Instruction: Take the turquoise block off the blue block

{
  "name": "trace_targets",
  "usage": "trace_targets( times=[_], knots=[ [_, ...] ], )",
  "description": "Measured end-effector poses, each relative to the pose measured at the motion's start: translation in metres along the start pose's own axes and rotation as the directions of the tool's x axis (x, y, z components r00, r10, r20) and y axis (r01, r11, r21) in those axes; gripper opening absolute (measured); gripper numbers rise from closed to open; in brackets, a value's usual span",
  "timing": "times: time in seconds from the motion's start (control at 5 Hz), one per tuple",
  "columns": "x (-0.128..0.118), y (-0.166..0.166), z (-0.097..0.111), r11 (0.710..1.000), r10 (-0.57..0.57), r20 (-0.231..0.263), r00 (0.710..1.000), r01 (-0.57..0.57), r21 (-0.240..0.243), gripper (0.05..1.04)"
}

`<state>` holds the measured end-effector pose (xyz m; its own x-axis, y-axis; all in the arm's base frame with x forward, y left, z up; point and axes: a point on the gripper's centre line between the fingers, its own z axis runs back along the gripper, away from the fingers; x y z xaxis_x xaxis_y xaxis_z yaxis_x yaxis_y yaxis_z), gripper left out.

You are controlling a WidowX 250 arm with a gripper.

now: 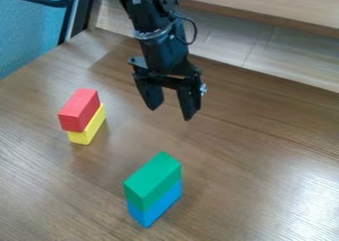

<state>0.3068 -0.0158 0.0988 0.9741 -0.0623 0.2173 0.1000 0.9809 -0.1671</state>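
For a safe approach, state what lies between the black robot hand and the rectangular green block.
In the camera view, only bare brown wood-grain tabletop lies between the hand and the green block.

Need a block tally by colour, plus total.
Red: 1, the block on top of the yellow
Yellow: 1 block
Green/turquoise: 1, the block on top of the blue
Blue: 1 block
Total: 4 blocks
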Motion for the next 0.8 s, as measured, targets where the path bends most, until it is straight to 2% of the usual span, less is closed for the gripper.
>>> trace_targets(
  times=[0.2,0.4,0.6,0.8],
  knots=[
    [-0.017,-0.014,-0.001,0.999,-0.048,-0.016,0.999,0.047,-0.019,1.0],
    [-0.032,-0.024,0.005,0.996,-0.09,-0.008,0.996,0.09,-0.029,1.0],
    [-0.046,-0.031,0.004,0.993,-0.115,-0.019,0.993,0.115,-0.031,1.0],
    [-0.055,-0.035,0.002,0.99,-0.142,-0.029,0.989,0.142,-0.013,1.0]
  ],
)
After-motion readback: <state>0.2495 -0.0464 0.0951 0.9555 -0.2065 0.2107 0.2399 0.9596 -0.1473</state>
